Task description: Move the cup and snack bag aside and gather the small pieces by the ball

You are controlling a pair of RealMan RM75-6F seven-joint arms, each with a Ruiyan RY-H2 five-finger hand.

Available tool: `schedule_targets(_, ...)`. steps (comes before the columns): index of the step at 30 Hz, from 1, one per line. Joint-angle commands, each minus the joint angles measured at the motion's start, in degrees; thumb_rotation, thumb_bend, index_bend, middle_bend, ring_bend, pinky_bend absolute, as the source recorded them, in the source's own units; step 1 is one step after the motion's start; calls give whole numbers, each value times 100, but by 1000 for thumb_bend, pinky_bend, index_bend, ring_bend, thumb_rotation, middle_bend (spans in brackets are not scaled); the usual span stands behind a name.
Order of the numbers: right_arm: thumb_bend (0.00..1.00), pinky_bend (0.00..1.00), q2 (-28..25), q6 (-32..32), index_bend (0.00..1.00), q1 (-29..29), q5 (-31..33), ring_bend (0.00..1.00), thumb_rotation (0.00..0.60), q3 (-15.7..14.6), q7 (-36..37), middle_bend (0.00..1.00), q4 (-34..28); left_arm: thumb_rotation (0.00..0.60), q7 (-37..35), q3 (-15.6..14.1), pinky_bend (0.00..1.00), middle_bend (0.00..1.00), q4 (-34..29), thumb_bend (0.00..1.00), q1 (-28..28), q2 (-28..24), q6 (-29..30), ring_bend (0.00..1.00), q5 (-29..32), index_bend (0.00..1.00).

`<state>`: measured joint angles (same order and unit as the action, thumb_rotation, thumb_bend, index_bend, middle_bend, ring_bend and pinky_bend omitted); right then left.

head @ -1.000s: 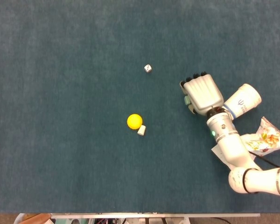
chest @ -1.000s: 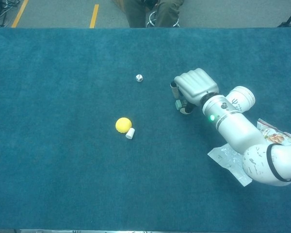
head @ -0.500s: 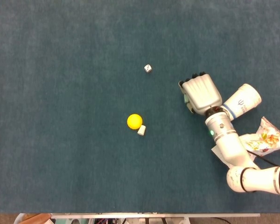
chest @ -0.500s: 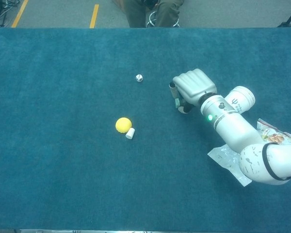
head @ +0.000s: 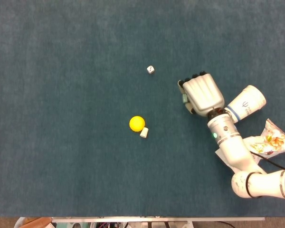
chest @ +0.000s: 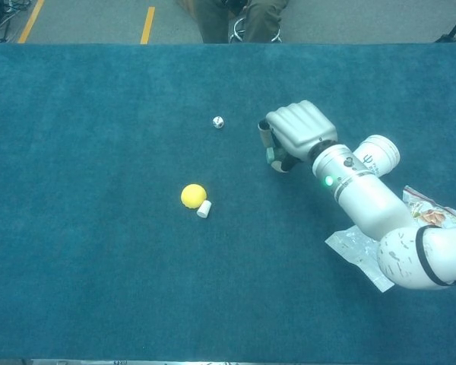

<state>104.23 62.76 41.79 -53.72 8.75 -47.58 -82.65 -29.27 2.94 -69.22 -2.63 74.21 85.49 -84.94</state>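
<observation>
My right hand (head: 204, 94) (chest: 298, 129) hovers right of the table's middle, back upward, fingers curled down. It pinches a small pale green piece (head: 184, 98) (chest: 271, 154) at its left edge. A yellow ball (head: 137, 123) (chest: 193, 195) lies to the lower left, with a small white piece (head: 144, 132) (chest: 204, 209) touching it. A white die (head: 151, 70) (chest: 218, 122) sits up and left of the hand. The white cup (head: 247, 103) (chest: 376, 153) lies on its side beside my right forearm. The snack bag (head: 270, 141) (chest: 429, 213) is at the right edge. My left hand is out of sight.
A crumpled clear wrapper (chest: 357, 255) lies under my right forearm. Teal cloth covers the table (head: 61, 95). Beyond the far edge a seated person's legs (chest: 239, 19) show in the chest view.
My right hand has shifted a little left and toward the far side, carrying the green piece with it. Ball, white piece, die, cup and bag have stayed put.
</observation>
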Motion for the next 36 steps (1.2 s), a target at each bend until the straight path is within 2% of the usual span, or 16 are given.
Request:
schedule_targets(1,246,398,18,-52,590,50,-163,453,600,48,201,567,-62,600,24,2,497,497,-19,309,-11,-6,-8,335,-7,553)
schedule_targets(11,245,398,271,-408,590,261,-764,453,600,95,1037,567,24,600,78,8,497,497,-93,309,-10,-35,13,335,-11,553)
schedule_targets(29,235,398,677,-1034,590,476,-1106,453,600,1,1891,567,662,600,-12,40,497,497,-69,309,62,-82,94,335,44,553)
schedule_targets(32,200,398,657,-1014,590,453,-1169,453,600,-10,1975,563,662,600,-2,40,497,497,-72,309,54,-78,81,335,38,553)
schedule_targets(36,37,398,604,-921,556,405,-1335,442,600,-37,2114,542,620,600,24,37,497,496,-83,309,54,-72,90,335,25,553)
